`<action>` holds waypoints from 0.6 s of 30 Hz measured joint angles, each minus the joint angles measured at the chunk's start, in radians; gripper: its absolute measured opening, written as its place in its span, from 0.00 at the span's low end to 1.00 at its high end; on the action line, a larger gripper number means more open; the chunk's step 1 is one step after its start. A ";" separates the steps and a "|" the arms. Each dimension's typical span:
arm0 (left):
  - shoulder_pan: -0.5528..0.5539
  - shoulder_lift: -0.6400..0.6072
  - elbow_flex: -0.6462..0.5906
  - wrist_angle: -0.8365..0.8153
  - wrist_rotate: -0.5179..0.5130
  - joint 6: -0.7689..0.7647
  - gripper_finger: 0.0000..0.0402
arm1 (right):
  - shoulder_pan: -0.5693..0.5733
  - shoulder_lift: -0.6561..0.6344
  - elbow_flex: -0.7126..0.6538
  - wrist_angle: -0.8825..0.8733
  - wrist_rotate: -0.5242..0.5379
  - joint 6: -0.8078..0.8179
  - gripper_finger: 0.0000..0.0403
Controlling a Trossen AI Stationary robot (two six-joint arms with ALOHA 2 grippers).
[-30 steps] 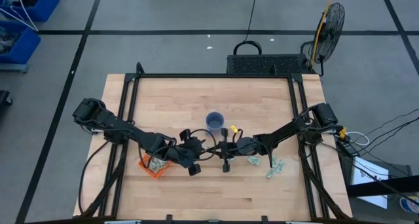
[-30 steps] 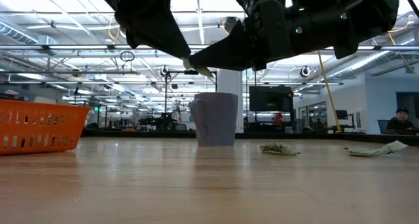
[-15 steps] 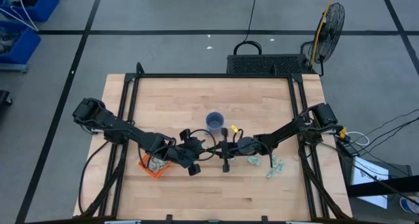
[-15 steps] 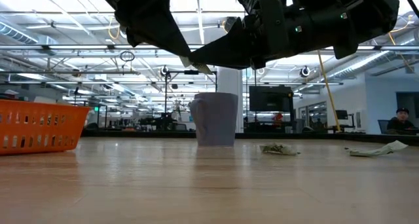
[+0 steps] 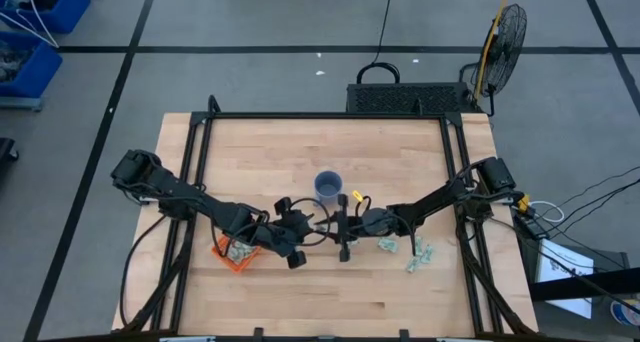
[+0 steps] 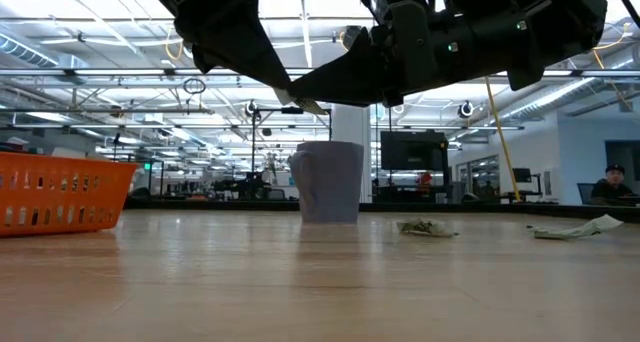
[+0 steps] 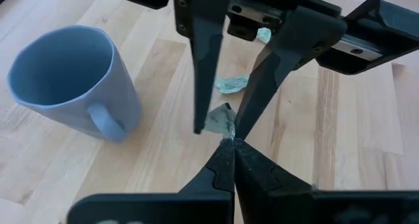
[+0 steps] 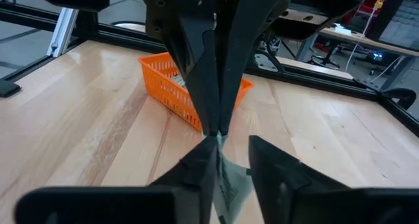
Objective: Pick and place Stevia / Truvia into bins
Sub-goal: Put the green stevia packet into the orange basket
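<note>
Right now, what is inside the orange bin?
In the high view the bin holds a few pale packets. The left arm crosses its far side, so anything under it is hidden, and the count cannot be told.

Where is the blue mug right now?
From above, the blue mug stands near the table's middle, just behind where the two arms meet, with the orange bin off to its front left.

1 mug [image 5: 328,185], 1 bin [image 5: 236,252], 2 arms.
</note>
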 joint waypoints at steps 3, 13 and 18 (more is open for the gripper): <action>0.000 0.000 0.000 -0.010 0.002 0.001 0.01 | 0.000 0.000 0.000 0.002 0.001 0.001 0.27; 0.000 0.000 0.000 -0.300 -0.081 -0.127 0.01 | 0.010 -0.002 0.003 0.025 -0.003 0.002 0.33; -0.020 -0.034 0.000 -0.493 -0.054 -0.336 0.01 | 0.007 -0.002 0.002 0.004 -0.003 0.002 0.31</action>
